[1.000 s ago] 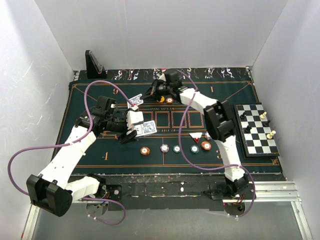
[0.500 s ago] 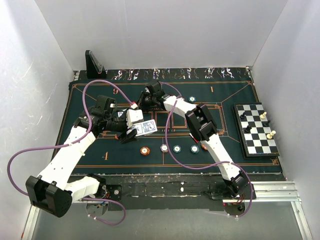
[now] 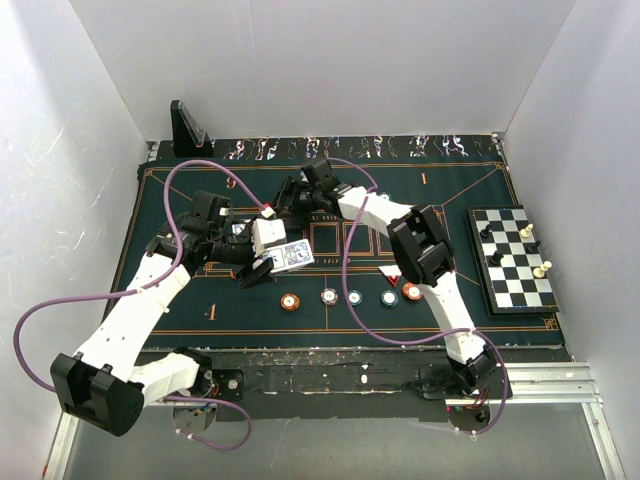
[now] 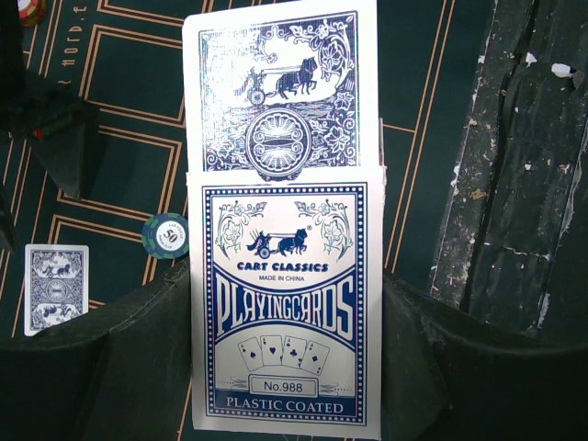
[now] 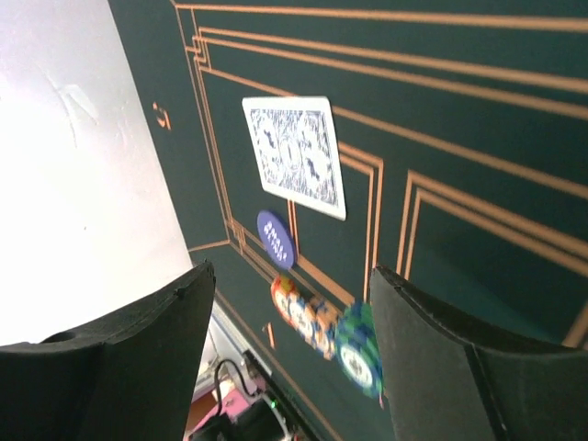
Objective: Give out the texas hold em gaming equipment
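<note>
My left gripper is shut on a blue-and-white pack of playing cards, and one blue-backed card sticks out of its top. The same pack shows in the top view at left centre of the mat. My right gripper stands open low over the mat with nothing between its fingers. Beyond its jaws lie a face-down card, a blue chip, orange chips and a teal chip. In the top view the right gripper is behind the pack. A row of chips lies near the front.
A chessboard with pieces sits at the right edge of the mat. A black wedge stand is at the back left corner. White walls enclose the table. Another face-down card and a teal chip lie below the pack.
The right arm swung left from the back centre toward the pack, then eased back slightly, and its jaws opened wide. The left arm held still with the pack.
</note>
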Robot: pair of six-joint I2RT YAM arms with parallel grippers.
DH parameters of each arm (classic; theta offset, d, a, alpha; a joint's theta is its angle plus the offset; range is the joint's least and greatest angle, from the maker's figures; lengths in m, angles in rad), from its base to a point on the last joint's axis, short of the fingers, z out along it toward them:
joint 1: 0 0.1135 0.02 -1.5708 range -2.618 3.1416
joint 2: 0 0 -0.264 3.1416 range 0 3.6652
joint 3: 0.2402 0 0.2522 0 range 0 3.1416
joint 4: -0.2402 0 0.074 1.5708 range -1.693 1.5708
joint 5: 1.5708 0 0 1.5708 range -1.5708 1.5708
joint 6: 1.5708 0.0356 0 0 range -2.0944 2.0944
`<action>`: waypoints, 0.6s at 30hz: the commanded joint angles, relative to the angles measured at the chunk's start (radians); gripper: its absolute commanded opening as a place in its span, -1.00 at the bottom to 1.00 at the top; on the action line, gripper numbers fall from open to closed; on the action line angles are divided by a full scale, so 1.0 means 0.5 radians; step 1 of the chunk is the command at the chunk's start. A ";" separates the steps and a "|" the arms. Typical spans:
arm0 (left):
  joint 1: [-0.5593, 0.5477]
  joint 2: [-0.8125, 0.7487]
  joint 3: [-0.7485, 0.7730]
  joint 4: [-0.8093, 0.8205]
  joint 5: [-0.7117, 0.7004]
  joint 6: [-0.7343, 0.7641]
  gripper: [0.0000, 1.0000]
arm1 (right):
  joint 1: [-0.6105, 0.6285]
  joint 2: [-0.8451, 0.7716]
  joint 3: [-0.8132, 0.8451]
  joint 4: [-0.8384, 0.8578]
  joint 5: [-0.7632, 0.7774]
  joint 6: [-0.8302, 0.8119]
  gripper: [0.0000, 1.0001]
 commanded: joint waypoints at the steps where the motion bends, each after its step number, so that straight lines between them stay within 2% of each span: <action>1: -0.010 -0.097 0.046 0.010 0.020 -0.019 -1.00 | -0.114 -0.389 -0.200 0.085 -0.088 -0.043 0.53; 5: -0.010 -0.106 0.019 -0.005 -0.005 0.015 -1.00 | -0.191 -0.739 -0.476 0.103 -0.171 -0.074 0.67; 13: -0.010 -0.097 -0.018 0.059 -0.002 0.033 -1.00 | -0.274 -1.548 -1.320 0.434 -0.346 0.006 0.75; 18: -0.010 -0.078 -0.006 0.078 -0.011 0.049 -1.00 | -0.231 -1.819 -1.636 0.536 -0.521 -0.007 0.77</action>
